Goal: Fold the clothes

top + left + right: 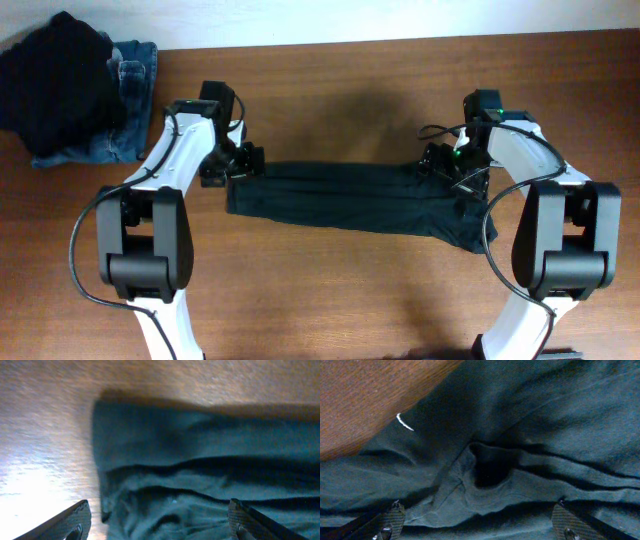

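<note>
Tabletop (330, 100) of brown wood under dark T-shirt (350, 200)

The tabletop (330, 290) is of brown wood with a fine grain that runs along its length, and it fills nearly the whole overhead view. Beyond its far edge lies a pale, almost white strip (400, 20) — wall or floor, I cannot tell which. The light is soft and comes from above; a dim shadow (372, 108) falls on the wood near the middle of the far edge. In the left wrist view a bright glare (22, 485) washes the wood out — in the right wrist view the wood looks a warm reddish brown.
</note>
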Controlling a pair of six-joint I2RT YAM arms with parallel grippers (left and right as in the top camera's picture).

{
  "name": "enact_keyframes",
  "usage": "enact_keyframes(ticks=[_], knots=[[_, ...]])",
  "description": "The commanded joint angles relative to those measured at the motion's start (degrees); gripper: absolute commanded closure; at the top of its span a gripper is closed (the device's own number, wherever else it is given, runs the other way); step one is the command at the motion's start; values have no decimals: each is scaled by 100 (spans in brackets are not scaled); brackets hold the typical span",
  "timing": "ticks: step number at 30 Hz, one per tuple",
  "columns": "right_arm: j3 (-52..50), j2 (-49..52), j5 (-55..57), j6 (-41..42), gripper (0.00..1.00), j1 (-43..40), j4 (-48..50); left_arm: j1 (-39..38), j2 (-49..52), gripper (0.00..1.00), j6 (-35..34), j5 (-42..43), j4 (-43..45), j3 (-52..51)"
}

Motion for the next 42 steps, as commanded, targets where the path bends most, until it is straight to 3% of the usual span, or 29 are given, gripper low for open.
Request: enact_keyframes(ticks=[1, 8, 22, 42], knots=[[-44, 44, -98, 39, 1, 26, 33, 273, 48, 13, 192, 103, 68, -81], [-44, 44, -101, 42, 1, 26, 85, 651, 48, 13, 643, 699, 138, -81], [-52, 44, -120, 39, 2, 26, 125, 654, 269, 13, 667, 872, 155, -90], [-52, 44, -118, 42, 1, 26, 129, 625, 905, 13, 962, 1878, -166, -138]])
